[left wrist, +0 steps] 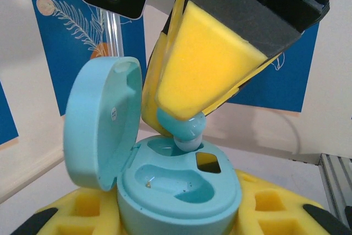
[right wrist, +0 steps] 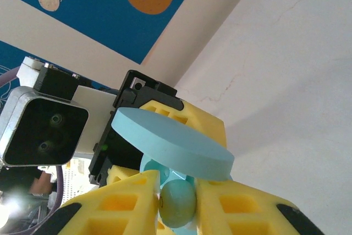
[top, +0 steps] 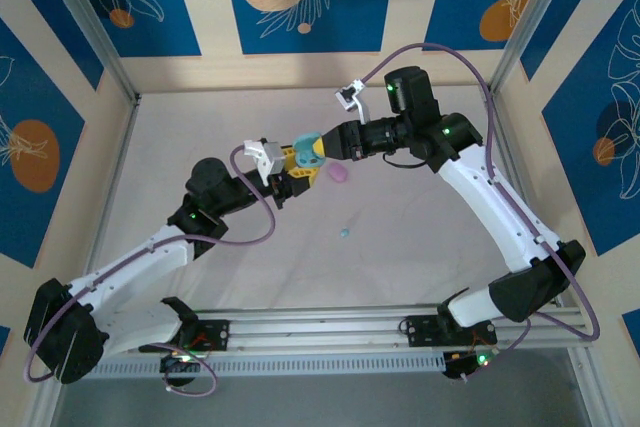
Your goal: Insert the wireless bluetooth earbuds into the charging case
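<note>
**Status.** My left gripper (top: 295, 172) is clenched on the base of the light blue charging case (left wrist: 181, 191), which is held off the table (top: 200, 127) with its lid (left wrist: 102, 119) swung open to one side. My right gripper (right wrist: 176, 196) grasps one light blue earbud (left wrist: 187, 130) between its yellow foam pads (left wrist: 203, 64). Both pads appear to touch the bud. The bud's tip sits at the mouth of the rear socket (left wrist: 165, 147) and is not fully seated. The front socket (left wrist: 176, 182) is unoccupied. A second light blue earbud (top: 344, 233) lies on the table near the arms. A pink item (top: 340, 174) lies just beyond it and is too small to identify.

**Hazards from this position.**
- Misalignment. The bud enters tilted. If its stem does not match the socket contour, a downward push will jam it on the rim rather than seat it.
- Early release. If the pads part before the bud is seated, it may tip out and drop to the table.
- Foam drag. The soft pads may cling to the bud and lift it back out on withdrawal.
- Lid contact. The right pads are close beside the open lid. Sideways drift could knock it toward closing.
- Case slip. Excess insertion force may rotate the case within my left pads.
</note>
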